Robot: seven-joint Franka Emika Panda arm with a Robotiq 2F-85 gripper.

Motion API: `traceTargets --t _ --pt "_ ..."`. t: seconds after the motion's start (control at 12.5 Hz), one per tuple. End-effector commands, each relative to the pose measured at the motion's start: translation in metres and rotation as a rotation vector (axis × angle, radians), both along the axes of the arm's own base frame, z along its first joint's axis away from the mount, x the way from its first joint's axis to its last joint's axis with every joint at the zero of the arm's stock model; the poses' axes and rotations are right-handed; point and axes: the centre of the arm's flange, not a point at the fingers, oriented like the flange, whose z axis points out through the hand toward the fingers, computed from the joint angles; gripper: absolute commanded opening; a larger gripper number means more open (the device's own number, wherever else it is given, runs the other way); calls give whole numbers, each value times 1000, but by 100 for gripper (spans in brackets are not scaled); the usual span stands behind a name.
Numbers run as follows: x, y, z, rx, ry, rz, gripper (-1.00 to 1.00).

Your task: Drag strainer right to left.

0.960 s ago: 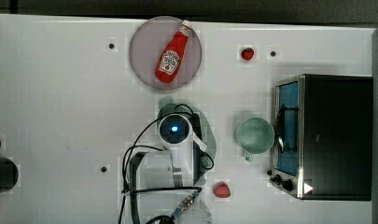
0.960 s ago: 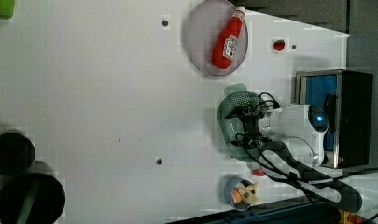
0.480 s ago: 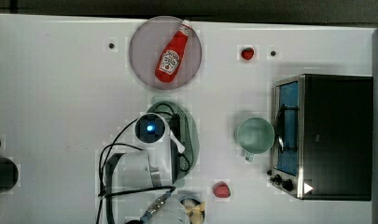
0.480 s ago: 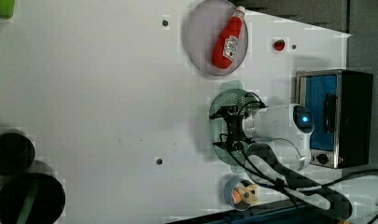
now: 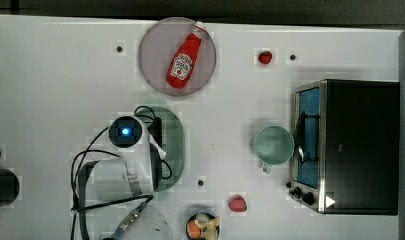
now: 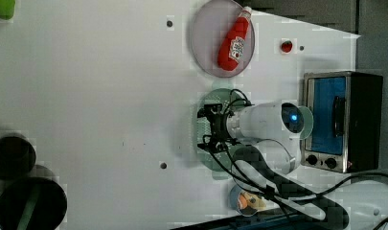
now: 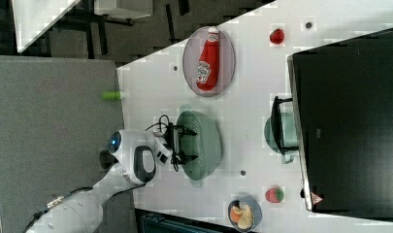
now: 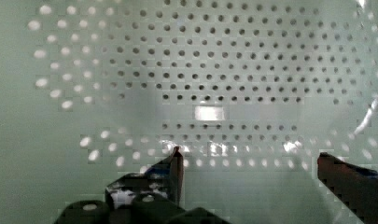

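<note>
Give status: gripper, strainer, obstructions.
Gripper open, fingers down inside the strainer. Strainer sits mid-table, below the ketchup plate in the top view. Table toward the top view's left is bare up to the two dark pots at the edge.

A pale mint-green strainer (image 5: 172,145) with a grid of small dark holes across its middle sits on a white counter (image 5: 50,90). A red ketchup bottle (image 5: 184,59) with a white cap and label lies on a grey plate (image 5: 152,50). A round green mug (image 5: 273,145) stands beside a black toaster oven (image 5: 360,145) with a blue-tinted door. The white robot arm (image 5: 122,175) shows a glowing blue light and black cables. The hand (image 8: 249,161) is black.
</note>
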Motion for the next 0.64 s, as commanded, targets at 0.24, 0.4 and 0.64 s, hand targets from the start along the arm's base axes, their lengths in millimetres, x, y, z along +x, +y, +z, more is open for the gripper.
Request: traceTargets --t 0.24,0.4,0.64 --pt "0 61 10 21 -21 -41 100" --pt "0 81 13 22 -22 -70 100" --pt "-6 107 13 22 -18 -70 100"
